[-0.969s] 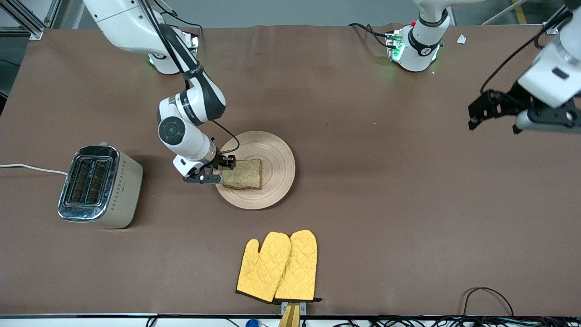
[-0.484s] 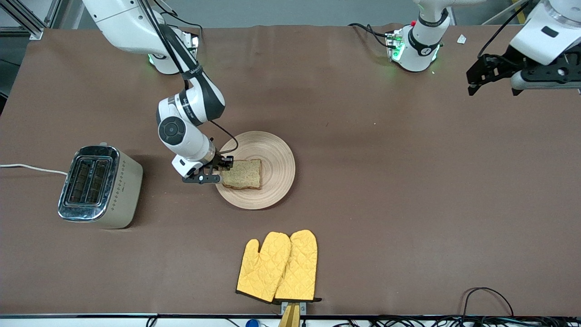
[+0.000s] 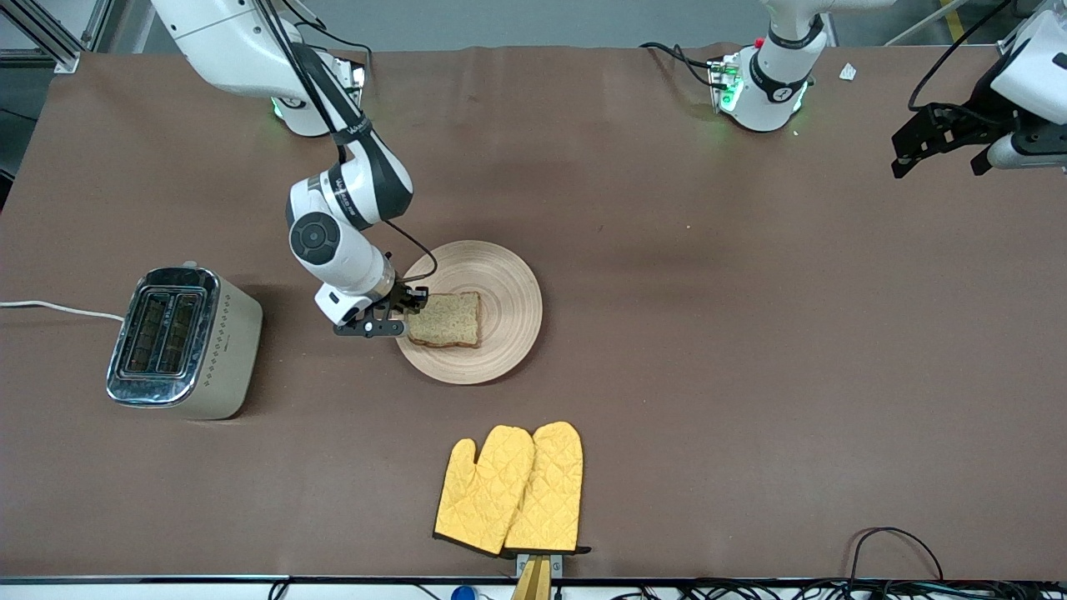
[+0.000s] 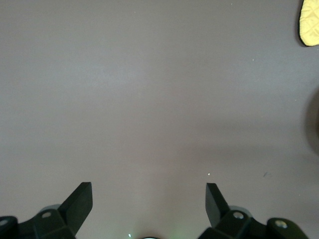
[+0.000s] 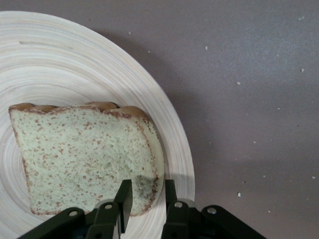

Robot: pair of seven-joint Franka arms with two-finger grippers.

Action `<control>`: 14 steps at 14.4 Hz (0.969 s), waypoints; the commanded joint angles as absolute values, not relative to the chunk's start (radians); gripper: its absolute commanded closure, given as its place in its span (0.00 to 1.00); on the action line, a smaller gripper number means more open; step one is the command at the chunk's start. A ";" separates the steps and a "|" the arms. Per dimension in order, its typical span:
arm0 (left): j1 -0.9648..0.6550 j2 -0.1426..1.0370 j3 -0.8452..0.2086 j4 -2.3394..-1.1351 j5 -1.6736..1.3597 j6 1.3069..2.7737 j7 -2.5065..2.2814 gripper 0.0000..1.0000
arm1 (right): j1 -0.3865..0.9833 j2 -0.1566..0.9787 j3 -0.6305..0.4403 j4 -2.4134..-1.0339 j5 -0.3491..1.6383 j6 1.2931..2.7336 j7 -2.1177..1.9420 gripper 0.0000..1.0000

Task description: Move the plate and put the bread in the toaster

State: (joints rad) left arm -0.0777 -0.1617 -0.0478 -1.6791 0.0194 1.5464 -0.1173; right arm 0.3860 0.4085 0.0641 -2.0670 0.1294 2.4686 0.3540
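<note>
The light wooden plate lies mid-table with the speckled bread flat on it, on the side toward the toaster. My right gripper is down at the bread's edge nearest the toaster. In the right wrist view the right gripper is part open at a corner of the bread, one finger on the crumb and the other against the crust, over the plate. My left gripper hangs open over the left arm's end of the table, and the left gripper holds nothing.
A pair of yellow oven mitts lies near the table's front edge, nearer the camera than the plate. A mitt tip shows in the left wrist view. The toaster's white cord runs off the right arm's end of the table.
The right gripper's fingers have drawn in on the bread's corner, with the bread still flat on the plate. The left arm has swung back toward its own end of the table.
</note>
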 commanded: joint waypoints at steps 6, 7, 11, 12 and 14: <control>-0.083 -0.069 -0.051 -1.565 0.043 1.531 -0.121 0.00 | 0.385 0.368 0.044 -2.117 0.080 2.490 0.370 0.66; -0.084 -0.068 -0.051 -1.565 0.043 1.531 -0.124 0.00 | 0.385 0.368 0.044 -2.117 0.080 2.490 0.371 0.66; -0.087 -0.057 -0.051 -1.566 0.044 1.531 -0.120 0.00 | 0.388 0.368 0.046 -2.115 0.080 2.490 0.371 0.67; -0.089 -0.057 -0.051 -1.566 0.044 1.531 -0.120 0.00 | 0.390 0.368 0.046 -2.115 0.080 2.490 0.371 0.67; -0.094 -0.054 -0.052 -1.565 0.044 1.531 -0.123 0.00 | 0.390 0.368 0.046 -2.114 0.080 2.488 0.371 0.68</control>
